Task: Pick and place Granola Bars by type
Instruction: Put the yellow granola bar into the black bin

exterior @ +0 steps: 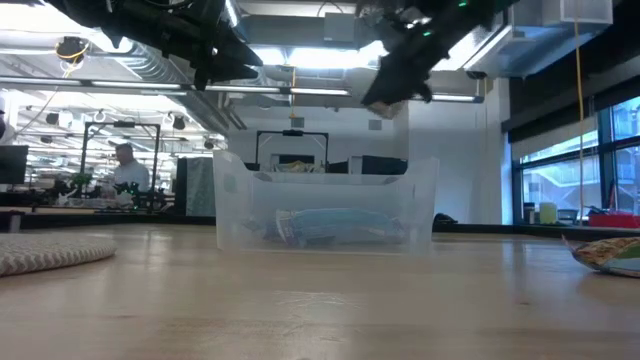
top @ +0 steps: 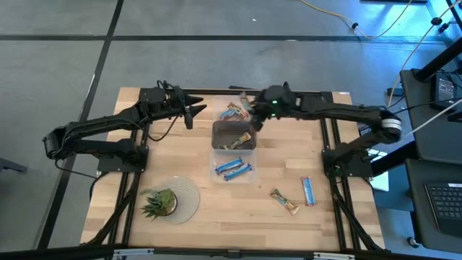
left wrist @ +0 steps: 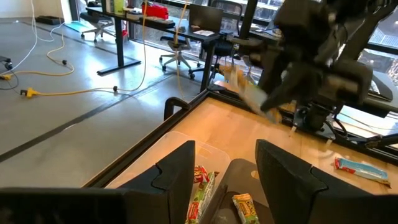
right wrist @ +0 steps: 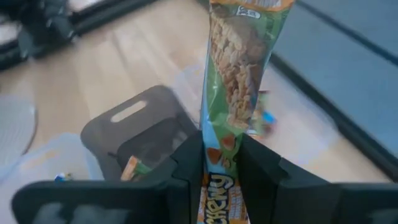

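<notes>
Right wrist view: my right hand (right wrist: 219,158) pinches a green-and-orange granola bar (right wrist: 239,74) near one end, above the dark bin (top: 232,134); the crinkly wrapper looks light, slick and crushable, so I favour gripping mid-length across the flat faces; my left hand (top: 189,113) hovers open beside the bin.

Clearance around the bins

The three bins (top: 233,148) stood mid-table in a line; open wood lay either side, interrupted by the potted plant (top: 160,202) and two loose bars (top: 297,195).
</notes>
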Robot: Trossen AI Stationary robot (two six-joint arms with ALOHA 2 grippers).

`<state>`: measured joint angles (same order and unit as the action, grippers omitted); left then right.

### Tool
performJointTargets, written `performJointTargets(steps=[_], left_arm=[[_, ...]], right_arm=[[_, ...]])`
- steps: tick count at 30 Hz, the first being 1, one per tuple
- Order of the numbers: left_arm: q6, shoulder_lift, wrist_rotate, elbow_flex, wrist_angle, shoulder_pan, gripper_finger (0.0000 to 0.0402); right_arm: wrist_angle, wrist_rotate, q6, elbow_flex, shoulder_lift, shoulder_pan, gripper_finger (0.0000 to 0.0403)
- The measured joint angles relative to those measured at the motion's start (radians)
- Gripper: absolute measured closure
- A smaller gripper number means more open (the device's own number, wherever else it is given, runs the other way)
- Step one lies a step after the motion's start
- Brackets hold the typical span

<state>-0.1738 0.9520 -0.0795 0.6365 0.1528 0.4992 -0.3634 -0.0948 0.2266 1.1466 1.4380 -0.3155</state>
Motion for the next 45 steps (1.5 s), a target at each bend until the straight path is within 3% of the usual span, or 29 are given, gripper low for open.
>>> performJointTargets(steps=[8,16,41,45], left_arm=[[0.000,0.000,0.000,0.000,-0.001,0.000,0.0238],[0.000,0.000,0.000,0.000,-0.002,0.000,0.0238],[-0.007,0.000,0.000,0.000,-0.027,0.000,0.0238],[-0.006,0.000,0.000,0.000,-0.027,0.000,0.0238]], right_arm=[[-0.012,0.105,-0.056,0.103,0.243,0.054,0.0313],[-0.035,0.133,-0.126,0.109,0.374,0.084,0.0313],[-0.076,0.133,-0.130,0.109,0.434,0.090,0.0312],[-0.076,0.133,-0.118,0.109,0.434,0.090,0.0287]])
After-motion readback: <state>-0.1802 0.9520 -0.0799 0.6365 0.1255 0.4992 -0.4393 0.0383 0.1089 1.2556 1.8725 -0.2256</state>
